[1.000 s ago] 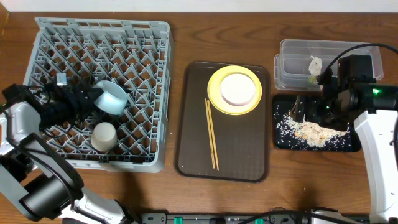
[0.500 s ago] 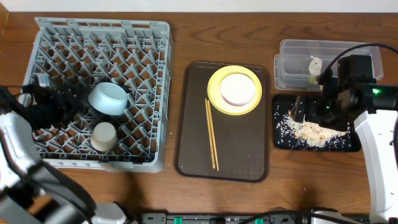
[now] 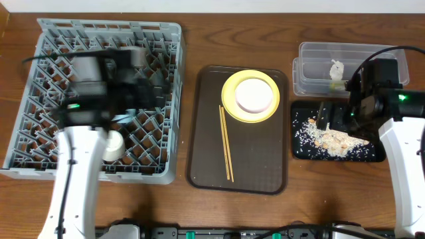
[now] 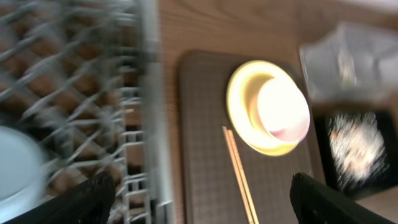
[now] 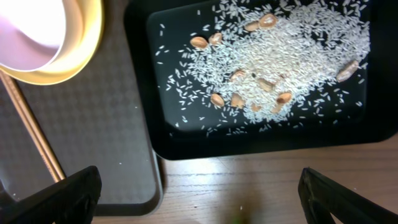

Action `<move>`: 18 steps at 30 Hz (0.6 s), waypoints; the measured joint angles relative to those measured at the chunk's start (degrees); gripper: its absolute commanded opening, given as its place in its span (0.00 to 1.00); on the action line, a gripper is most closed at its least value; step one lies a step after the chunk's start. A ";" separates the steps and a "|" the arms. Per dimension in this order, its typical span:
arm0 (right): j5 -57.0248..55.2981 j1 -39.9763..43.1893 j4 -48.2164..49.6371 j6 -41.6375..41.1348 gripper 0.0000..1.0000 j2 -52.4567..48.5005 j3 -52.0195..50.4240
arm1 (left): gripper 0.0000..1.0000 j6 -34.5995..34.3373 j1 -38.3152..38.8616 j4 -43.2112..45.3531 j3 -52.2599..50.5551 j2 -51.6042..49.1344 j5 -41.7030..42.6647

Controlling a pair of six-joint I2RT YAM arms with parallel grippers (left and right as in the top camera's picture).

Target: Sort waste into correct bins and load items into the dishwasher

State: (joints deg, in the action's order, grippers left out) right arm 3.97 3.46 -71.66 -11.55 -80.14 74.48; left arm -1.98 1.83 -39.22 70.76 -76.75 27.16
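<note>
My left gripper [image 3: 158,91] hangs blurred over the grey dishwasher rack [image 3: 174,40], open and empty. In its wrist view the left gripper [image 4: 208,202] frames the rack's edge [image 4: 149,93] and the chopsticks [image 4: 239,171]. The light blue bowl [image 4: 12,168] lies in the rack, with the white cup [image 3: 111,147] close by. On the yellow plate [image 3: 229,99] sits the cream-white bowl [image 3: 254,95], and the chopsticks [image 3: 226,143] lie beside it. My right gripper [image 3: 332,118] hovers open over the black tray [image 3: 372,154] of rice scraps [image 5: 280,56]. A tissue [image 3: 337,68] lies in the clear tub [image 3: 372,53].
The brown serving tray [image 3: 265,166] carries the plate and chopsticks between the rack and the bins. The clear tub stands just behind the black tray at the right. The black tray shows under my right gripper [image 5: 199,199].
My left gripper let go of the blue bowl, opened wide and swung up and right across the rack. The right gripper stayed over the black tray and opened a little more.
</note>
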 measured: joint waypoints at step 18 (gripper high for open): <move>-0.85 14.21 -3.58 -1.92 0.99 0.02 0.04 | 0.93 -0.87 28.24 -4.17 29.83 -25.20 -15.54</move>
State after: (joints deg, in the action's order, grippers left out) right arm 3.11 17.67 -75.24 -13.47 -80.12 74.52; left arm -2.85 30.06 -43.40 100.60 -101.95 11.62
